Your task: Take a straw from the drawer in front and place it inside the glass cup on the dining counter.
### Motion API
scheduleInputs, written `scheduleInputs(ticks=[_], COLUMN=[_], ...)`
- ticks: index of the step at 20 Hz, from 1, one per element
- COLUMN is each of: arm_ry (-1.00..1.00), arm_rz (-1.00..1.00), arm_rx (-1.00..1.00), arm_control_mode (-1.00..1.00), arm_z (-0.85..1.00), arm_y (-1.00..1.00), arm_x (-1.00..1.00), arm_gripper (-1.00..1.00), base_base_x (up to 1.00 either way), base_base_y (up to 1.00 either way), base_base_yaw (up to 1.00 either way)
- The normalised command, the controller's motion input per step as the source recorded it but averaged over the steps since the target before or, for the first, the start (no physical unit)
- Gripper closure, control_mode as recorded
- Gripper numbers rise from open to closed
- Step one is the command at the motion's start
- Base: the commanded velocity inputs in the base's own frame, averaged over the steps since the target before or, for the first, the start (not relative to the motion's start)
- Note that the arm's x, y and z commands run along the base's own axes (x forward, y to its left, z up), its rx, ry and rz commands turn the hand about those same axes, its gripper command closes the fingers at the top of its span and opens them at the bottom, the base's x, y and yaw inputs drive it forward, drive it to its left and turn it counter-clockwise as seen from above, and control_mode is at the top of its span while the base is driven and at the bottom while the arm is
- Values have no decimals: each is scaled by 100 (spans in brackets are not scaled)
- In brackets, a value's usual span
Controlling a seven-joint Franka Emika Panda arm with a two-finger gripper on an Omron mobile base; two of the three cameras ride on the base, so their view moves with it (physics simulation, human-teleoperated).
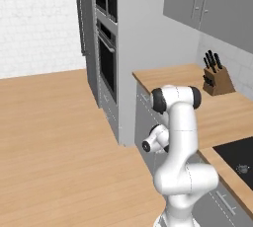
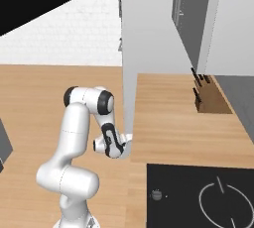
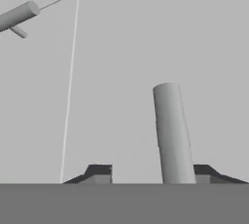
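Note:
The drawer (image 3: pixel 121 72) is closed, and its flat light-grey front takes up the hand view. Its silver bar handle (image 3: pixel 171 133) stands between my fingertips, close to the right one and with a gap to the left one. My gripper (image 3: pixel 154 174) is open around that handle, its jaws partly drawn in. In the right base view the gripper (image 2: pixel 127 143) presses up to the cabinet front just under the wall-side countertop (image 2: pixel 168 123). The straw, the glass cup and the dining counter are out of view.
Two more bar handles (image 3: pixel 17 14) show on neighbouring fronts. A knife block (image 1: pixel 217 80) stands at the back of the countertop and a black cooktop (image 2: pixel 198 197) lies to its right. A tall oven cabinet (image 1: pixel 106 53) rises at the left, with open wooden floor (image 1: pixel 54 142) beside it.

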Motion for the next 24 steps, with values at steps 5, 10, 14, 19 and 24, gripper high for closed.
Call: scheduleInputs(ticks=[5,10,14,19,24], arm_ry=[0,0,0,0,0], arm_rz=[0,0,0,1,4], arm_rx=[0,0,0,-1,0], arm_control_mode=[-100,-100,-100,-100,-100], arm_z=[0,2,0,0,0], arm_y=[7,37,70,98,100], arm_x=[1,-1,-16,-3,-5], arm_gripper=[100,100,100,100,100], base_base_x=[0,0,0,0,0], base_base_y=[0,0,0,0,0], base_base_yaw=[0,0,0,0,0])
